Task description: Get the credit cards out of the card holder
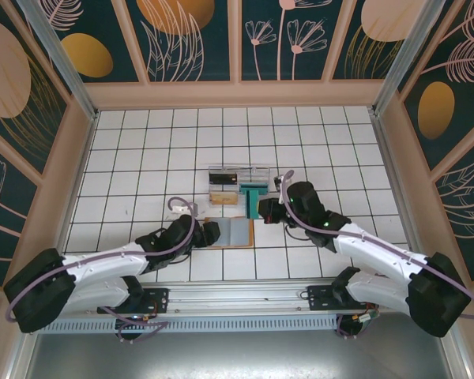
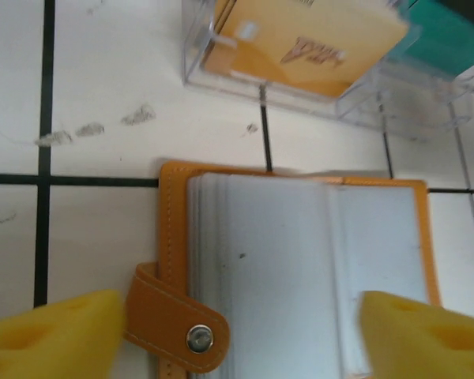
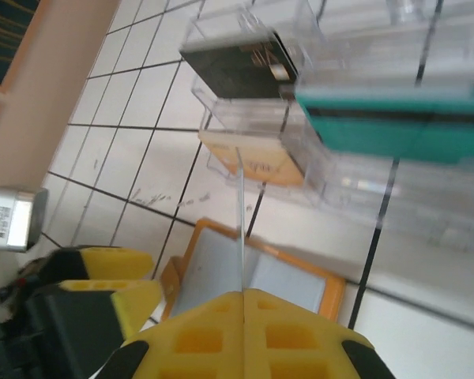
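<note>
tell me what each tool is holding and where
Right tool pinches a thin card, seen edge-on, by its near end. Left tool is open over the holder, gripping nothing.

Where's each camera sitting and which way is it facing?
Top external: above and behind, looking down at the table; both arms, left gripper, right gripper.
Left wrist: faces down on the open card holder; own yellow fingers apart.
Right wrist: faces obliquely toward the clear tray; own fingers shut on a thin card.
Shared: both wrist views see card holder and clear tray.

Leather-look card holder, clr plastic tray
</note>
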Available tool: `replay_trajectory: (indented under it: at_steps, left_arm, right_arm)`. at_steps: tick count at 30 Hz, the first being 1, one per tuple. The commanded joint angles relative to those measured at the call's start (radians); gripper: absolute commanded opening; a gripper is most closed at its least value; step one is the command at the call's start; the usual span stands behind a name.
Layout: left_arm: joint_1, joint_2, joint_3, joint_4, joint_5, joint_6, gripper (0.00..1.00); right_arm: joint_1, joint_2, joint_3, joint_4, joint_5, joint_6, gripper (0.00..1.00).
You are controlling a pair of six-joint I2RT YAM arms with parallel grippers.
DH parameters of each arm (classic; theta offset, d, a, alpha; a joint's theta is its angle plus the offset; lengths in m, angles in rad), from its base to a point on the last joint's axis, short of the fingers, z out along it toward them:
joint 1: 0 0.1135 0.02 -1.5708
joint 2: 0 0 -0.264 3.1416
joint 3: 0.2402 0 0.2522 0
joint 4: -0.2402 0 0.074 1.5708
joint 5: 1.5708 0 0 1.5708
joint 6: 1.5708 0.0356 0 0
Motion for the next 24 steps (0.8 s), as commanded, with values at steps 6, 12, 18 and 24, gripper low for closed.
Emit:
replay_trajectory:
  at_steps: [6, 12, 18, 24]
  left_arm:
    - [0.003, -0.183, 0.009, -0.14, -0.075, 0.042, 0.99]
    - [0.003, -0.332, -0.047, -0.184, -0.099, 0.035, 0.99]
    - [0.003, -0.462, -0.092, -0.197, -0.09, 0.043, 0.99]
    - [0.003, -0.55, -0.097, -0.241, -0.109, 0.058, 0.99]
  right_arm:
    - [0.002, 0.048, 0.158, -0.063, 0.125, -0.556, 0.0]
    - [0.056, 0.202, 0.388, -0.272, 0.245, -0.852, 0.0]
    - [0.133, 0.284, 0.459, -0.36, 0.359, -1.198, 0.0]
    - [0.142, 0.341, 0.473, -0.384, 0.421, -1.342, 0.0]
